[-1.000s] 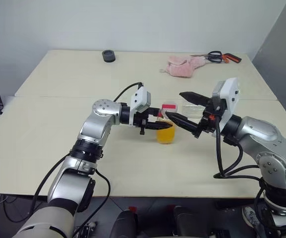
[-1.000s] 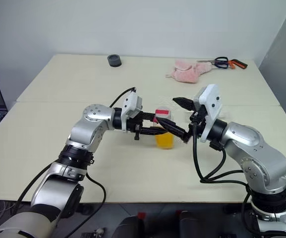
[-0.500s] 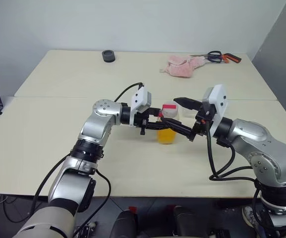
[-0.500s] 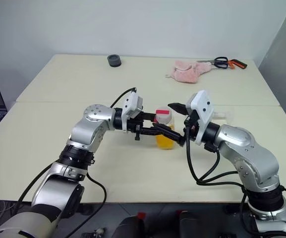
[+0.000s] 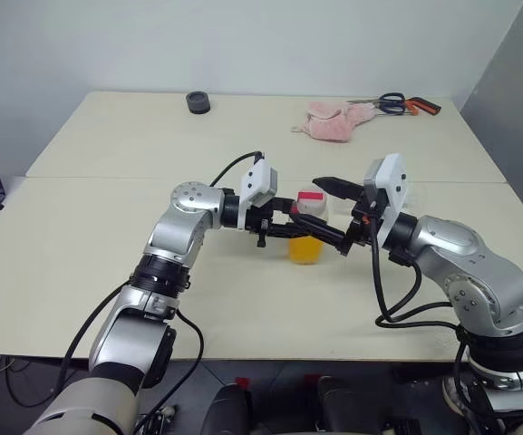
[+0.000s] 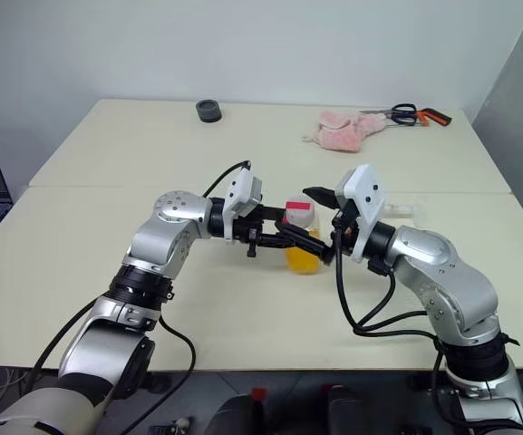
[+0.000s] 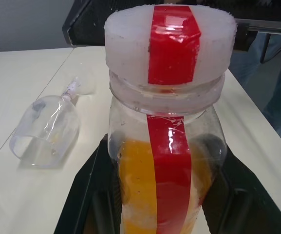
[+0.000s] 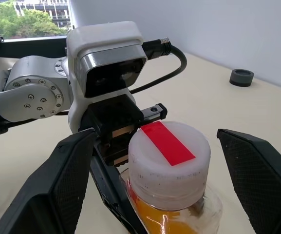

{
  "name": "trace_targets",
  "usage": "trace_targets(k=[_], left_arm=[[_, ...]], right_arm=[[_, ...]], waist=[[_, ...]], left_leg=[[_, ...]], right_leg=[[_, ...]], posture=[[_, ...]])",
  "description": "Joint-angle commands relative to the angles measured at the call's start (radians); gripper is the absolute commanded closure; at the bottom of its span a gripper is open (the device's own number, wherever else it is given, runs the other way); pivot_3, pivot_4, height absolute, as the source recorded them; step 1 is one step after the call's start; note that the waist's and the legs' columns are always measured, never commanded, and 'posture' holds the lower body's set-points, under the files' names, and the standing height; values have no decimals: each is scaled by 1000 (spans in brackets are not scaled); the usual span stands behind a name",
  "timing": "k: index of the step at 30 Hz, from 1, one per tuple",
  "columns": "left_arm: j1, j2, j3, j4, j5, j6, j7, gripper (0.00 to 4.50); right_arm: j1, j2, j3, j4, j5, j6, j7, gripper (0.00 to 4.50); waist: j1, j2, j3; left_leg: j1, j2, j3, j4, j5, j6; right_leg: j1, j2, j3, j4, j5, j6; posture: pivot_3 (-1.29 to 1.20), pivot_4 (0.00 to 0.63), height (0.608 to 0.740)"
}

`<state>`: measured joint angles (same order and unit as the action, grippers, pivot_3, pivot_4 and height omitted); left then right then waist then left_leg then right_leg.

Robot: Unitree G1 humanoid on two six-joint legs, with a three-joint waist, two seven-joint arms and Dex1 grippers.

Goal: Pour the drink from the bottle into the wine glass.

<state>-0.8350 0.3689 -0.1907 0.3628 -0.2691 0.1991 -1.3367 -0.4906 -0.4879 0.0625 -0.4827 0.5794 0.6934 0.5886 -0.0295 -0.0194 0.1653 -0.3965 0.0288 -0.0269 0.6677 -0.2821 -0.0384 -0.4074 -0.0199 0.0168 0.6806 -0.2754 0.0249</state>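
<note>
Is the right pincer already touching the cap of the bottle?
Apart. In the right wrist view, the right pincer stands open, with bare gaps between its fingers and the cap.

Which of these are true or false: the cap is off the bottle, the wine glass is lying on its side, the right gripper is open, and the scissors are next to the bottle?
1. The cap is off the bottle. False: it is still on.
2. The wine glass lies on its side. True.
3. The right gripper is open, a finger on either side of the cap. True.
4. The scissors lie next to the bottle. False: they lie at the table's far edge, beside the pink cloth.
</note>
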Motion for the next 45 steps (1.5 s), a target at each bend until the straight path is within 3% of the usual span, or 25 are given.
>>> trace_targets(k=[1, 2, 5, 11, 21, 27, 32, 37, 45], left_arm=[[-6, 1, 15, -42, -16, -7, 4, 2811], [-6, 1, 15, -42, -16, -7, 4, 2811], [-6, 2, 14, -42, -16, -7, 4, 2811], [-6, 3, 14, -42, -15, -6, 3, 2811], [-13, -1, 14, -33, -15, -8, 6, 2811], [-5, 1, 15, -40, -16, -5, 6, 2813], [7, 6, 16, -54, -17, -1, 5, 2819], [6, 9, 18, -55, -14, 0, 6, 2819], [-7, 6, 16, -42, -13, -1, 2, 2819]], right_arm=[[-20, 13, -5, -14, -4, -26, 3, 270], [-21, 17, -6, -13, -5, -26, 2, 270], [-22, 22, -2, -12, -15, -27, 3, 864], [-20, 35, -6, -14, -21, -28, -3, 2644], [-2, 44, 3, -22, -58, -77, 8, 2641], [29, 126, -74, -37, 131, 54, -31, 2642], [36, 135, -85, -46, 165, 84, -50, 2687], [39, 83, -34, -63, 37, -9, -39, 2687], [52, 68, -53, -72, -8, -71, -63, 2743]], waist=[[0, 0, 0], [0, 0, 0], [0, 0, 0], [0, 0, 0], [0, 0, 0], [0, 0, 0], [0, 0, 0], [0, 0, 0], [0, 0, 0]], left_leg=[[0, 0, 0, 0, 0, 0], [0, 0, 0, 0, 0, 0], [0, 0, 0, 0, 0, 0], [0, 0, 0, 0, 0, 0], [0, 0, 0, 0, 0, 0], [0, 0, 0, 0, 0, 0], [0, 0, 0, 0, 0, 0], [0, 0, 0, 0, 0, 0], [0, 0, 0, 0, 0, 0]], right_leg=[[0, 0, 0, 0, 0, 0], [0, 0, 0, 0, 0, 0], [0, 0, 0, 0, 0, 0], [0, 0, 0, 0, 0, 0], [0, 0, 0, 0, 0, 0], [0, 0, 0, 0, 0, 0], [0, 0, 0, 0, 0, 0], [0, 0, 0, 0, 0, 0], [0, 0, 0, 0, 0, 0]], posture=[[0, 150, 740], [0, 150, 740], [0, 150, 740], [0, 150, 740], [0, 150, 740], [0, 150, 740], [0, 150, 740], [0, 150, 740], [0, 150, 740]])
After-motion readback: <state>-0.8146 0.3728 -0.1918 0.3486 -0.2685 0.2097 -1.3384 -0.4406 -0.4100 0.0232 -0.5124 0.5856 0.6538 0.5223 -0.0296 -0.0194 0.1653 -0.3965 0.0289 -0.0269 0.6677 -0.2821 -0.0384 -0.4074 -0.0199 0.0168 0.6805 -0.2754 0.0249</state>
